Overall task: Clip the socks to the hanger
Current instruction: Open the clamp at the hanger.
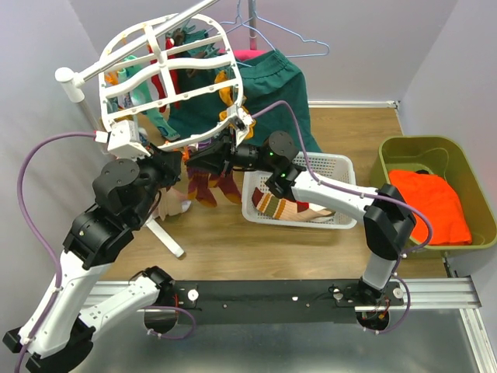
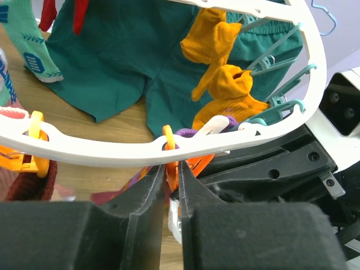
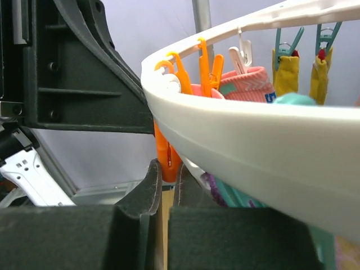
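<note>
Orange clip (image 2: 168, 134) at near rim of hanger (image 2: 101, 151): squeeze to full gape with left gripper (image 2: 171, 170), already clenched on it. Treat right gripper (image 3: 167, 169) as clenched just under the same clip; contents not discernible. Feed cuff of maroon striped sock (image 1: 203, 186), hanging below both grippers, fully into the clip before release. Avoid tugging the rim.

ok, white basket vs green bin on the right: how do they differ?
The white basket has lattice walls; the green bin has solid ones. The basket holds striped socks; the bin holds an orange cloth. The bin sits further right than the basket. Both are open-topped and roughly rectangular.
</note>
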